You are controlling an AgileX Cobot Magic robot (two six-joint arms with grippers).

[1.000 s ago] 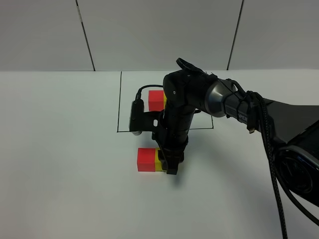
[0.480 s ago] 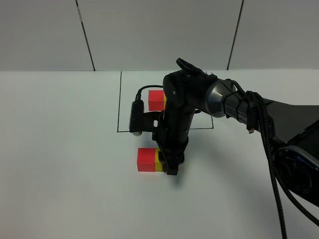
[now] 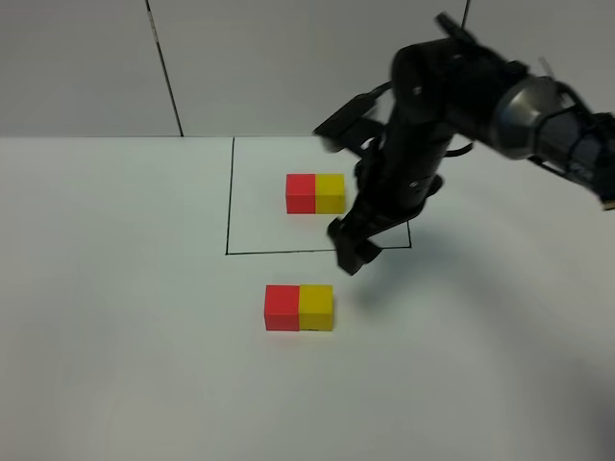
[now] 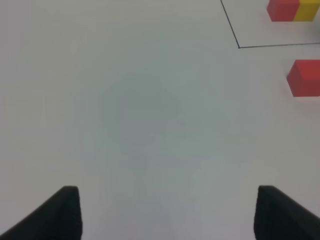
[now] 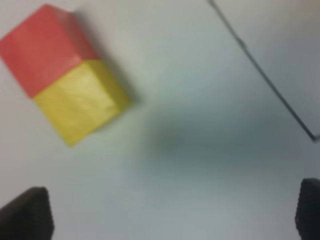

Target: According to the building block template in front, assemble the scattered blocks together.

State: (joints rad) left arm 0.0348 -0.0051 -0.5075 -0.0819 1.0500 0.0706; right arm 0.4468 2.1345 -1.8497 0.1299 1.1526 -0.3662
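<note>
exterior high: matte red cube touching yellow cube, just outside the black outline framing the template; right gripper above the outline, jaw state unclear.
left wrist: left gripper jaws wide, empty.
right wrist: jaws wide, cubes joined.

From my station the red cube and yellow cube look like matt, smooth plastic or painted wood; I cannot tell which. The template pair has the same dull finish. The table is a smooth, matt white sheet. The right arm's casing shows black plastic, with a satin grey metallic joint.
</note>
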